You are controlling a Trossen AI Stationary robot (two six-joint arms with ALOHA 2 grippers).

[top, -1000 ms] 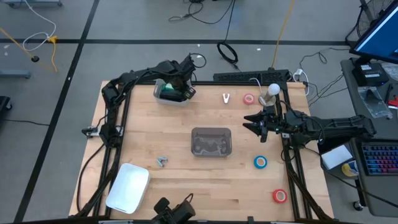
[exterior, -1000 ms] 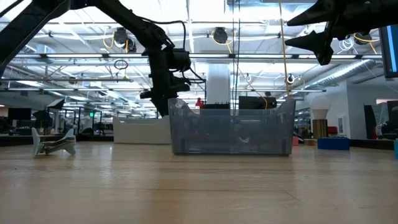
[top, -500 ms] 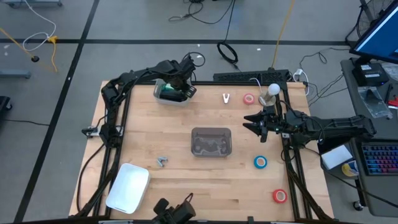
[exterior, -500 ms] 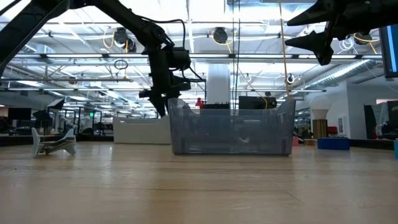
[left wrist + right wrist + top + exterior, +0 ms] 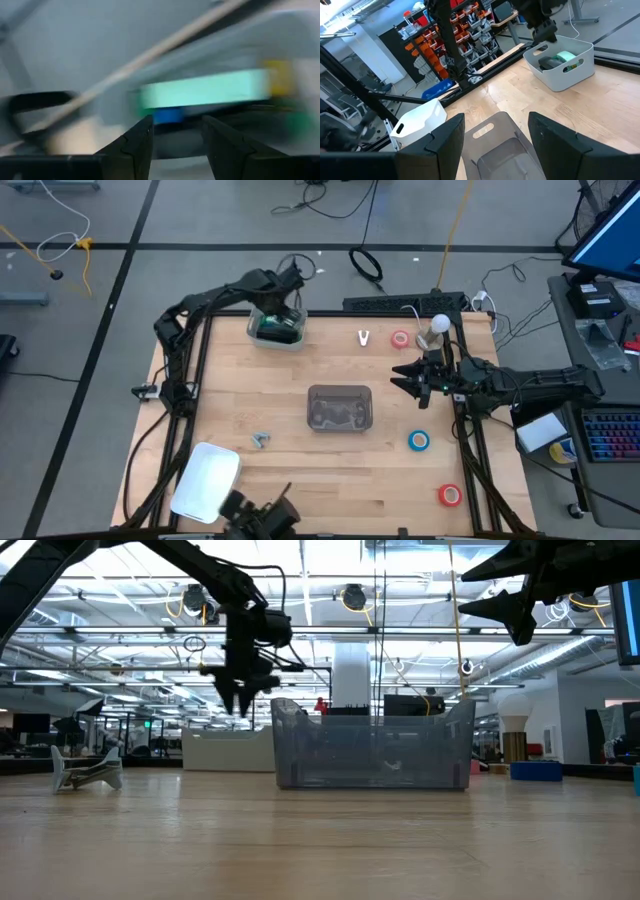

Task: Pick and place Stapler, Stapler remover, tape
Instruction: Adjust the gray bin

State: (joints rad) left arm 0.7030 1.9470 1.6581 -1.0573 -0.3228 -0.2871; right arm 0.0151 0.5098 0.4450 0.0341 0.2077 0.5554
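Placing step near its end: mint-green stapler (image 5: 565, 56) lying inside the white bin (image 5: 277, 337) at the counter's far left corner, left tool (image 5: 283, 308) above that bin, fingers apart and empty. Right tool (image 5: 409, 378) hanging open, right of the grey tray (image 5: 339, 408). Next up, probably: blue tape (image 5: 419, 441), right of the tray, calling for a descent over the ring

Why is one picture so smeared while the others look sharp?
Left wrist view: streaked by motion blur, so the light mint-green bar-shaped stapler is a soft band beyond the left end effector. Right wrist view: crisp, the white plastic bin clearly outlined. Low view: bright ceiling lights leave the arms as dark silhouettes, and the clear plastic tub looks hazy.
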